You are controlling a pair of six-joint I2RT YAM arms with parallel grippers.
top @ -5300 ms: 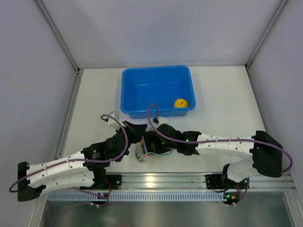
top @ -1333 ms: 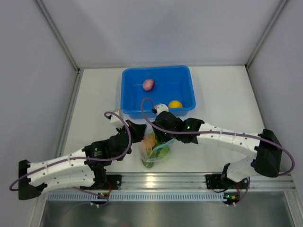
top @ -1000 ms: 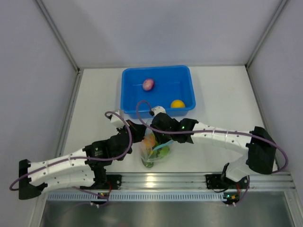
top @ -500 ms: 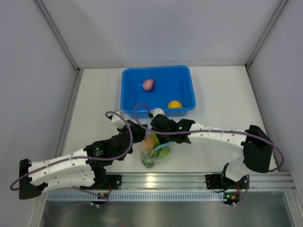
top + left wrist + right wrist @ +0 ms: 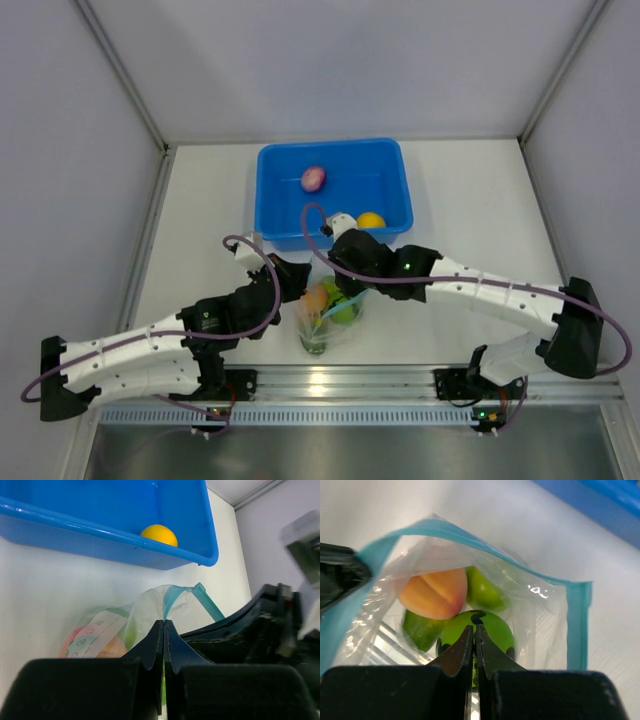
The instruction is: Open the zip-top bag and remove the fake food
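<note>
The zip-top bag [image 5: 325, 318] stands open on the white table in front of the tub. My left gripper [image 5: 163, 621] is shut on the bag's teal zipper edge [image 5: 172, 595]. My right gripper [image 5: 474, 626] is shut at the bag's mouth, with nothing seen between its fingers. Inside the bag lie fake food pieces: a peach-orange one [image 5: 435, 592], a lime green one [image 5: 485, 592] and a dark-striped green one [image 5: 495, 630] right under my right fingertips. A purple-pink fruit [image 5: 313, 178] and a yellow fruit [image 5: 371, 220] lie in the blue tub.
The blue tub [image 5: 330, 146] stands just behind the bag, its near wall [image 5: 75, 535] close to both grippers. White walls enclose the table on three sides. A metal rail [image 5: 330, 380] runs along the near edge.
My right gripper has shut and moved up and toward the tub, still at the bag's mouth. The left gripper keeps its hold on the bag's edge.
</note>
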